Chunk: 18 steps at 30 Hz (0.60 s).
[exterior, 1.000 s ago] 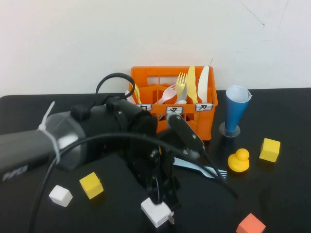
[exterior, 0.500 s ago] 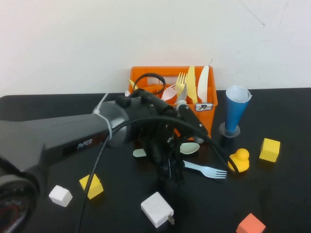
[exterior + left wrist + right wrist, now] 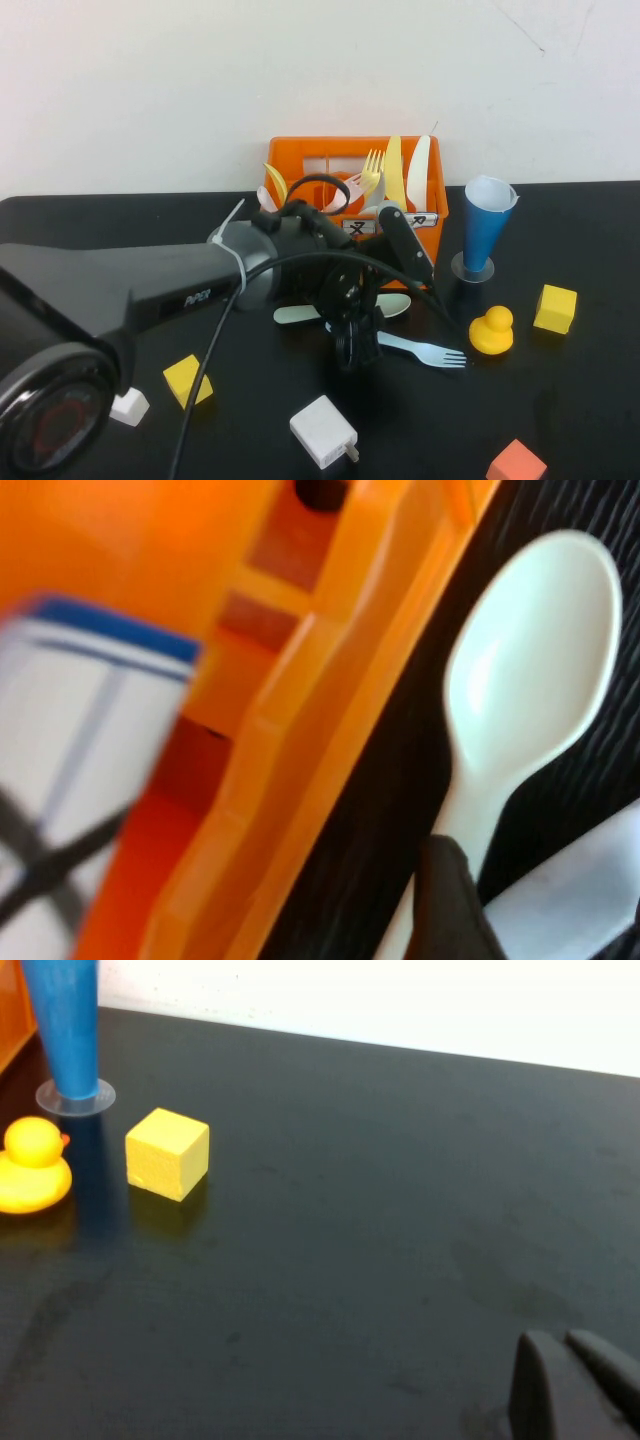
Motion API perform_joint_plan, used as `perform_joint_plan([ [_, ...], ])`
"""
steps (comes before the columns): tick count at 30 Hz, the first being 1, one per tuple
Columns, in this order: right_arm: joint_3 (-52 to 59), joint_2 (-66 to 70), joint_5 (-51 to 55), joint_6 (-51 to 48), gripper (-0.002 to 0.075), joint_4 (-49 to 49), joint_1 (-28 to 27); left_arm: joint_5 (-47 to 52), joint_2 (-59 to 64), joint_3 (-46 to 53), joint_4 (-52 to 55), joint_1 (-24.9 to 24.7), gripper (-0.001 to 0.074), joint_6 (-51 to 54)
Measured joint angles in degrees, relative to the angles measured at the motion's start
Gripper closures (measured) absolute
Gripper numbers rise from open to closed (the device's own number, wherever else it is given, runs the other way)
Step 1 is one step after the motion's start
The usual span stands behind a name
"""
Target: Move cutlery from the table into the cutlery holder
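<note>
Cutlery still lying on the black table (image 3: 600, 420) amounts to two pieces in front of the orange cutlery holder (image 3: 432, 240): a pale yellow spoon (image 3: 393, 305) with its bowl just before the crate's front wall and its handle end showing to the left of the arm, and a light blue fork (image 3: 425, 351) lying with its tines toward a yellow rubber duck (image 3: 491, 330). The holder stands at the back of the table against the white wall, with several pastel pieces upright in its compartments and white labels on its front. The left gripper (image 3: 352, 345) hangs low over the table just in front of the holder, among the two loose pieces; its wrist view shows the yellow spoon's bowl (image 3: 535, 670) on the table right beside the crate's orange wall (image 3: 300, 730), with one dark fingertip (image 3: 450, 900) over the spoon's handle, and the claw is part open, gripping nothing. The right gripper (image 3: 575, 1385) is out of the high view; its wrist view shows its two dark fingers pressed together, holding nothing, low over bare table well apart from a yellow cube (image 3: 167, 1153), the duck (image 3: 33, 1165) and the blue cone-shaped cup (image 3: 65, 1025).
</note>
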Motion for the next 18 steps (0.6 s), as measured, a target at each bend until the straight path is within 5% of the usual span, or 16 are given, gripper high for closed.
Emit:
perform_joint_plan([
  [14,0.0,0.0,0.0,0.0,0.073,0.0,0.0,-5.8,3.5,-0.6,3.6,0.5,0.0372,-5.8],
  [18,0.0,0.0,0.0,0.0,0.073,0.0,0.0,-3.6,3.7,-0.9,3.2,0.5,0.048,-7.6],
])
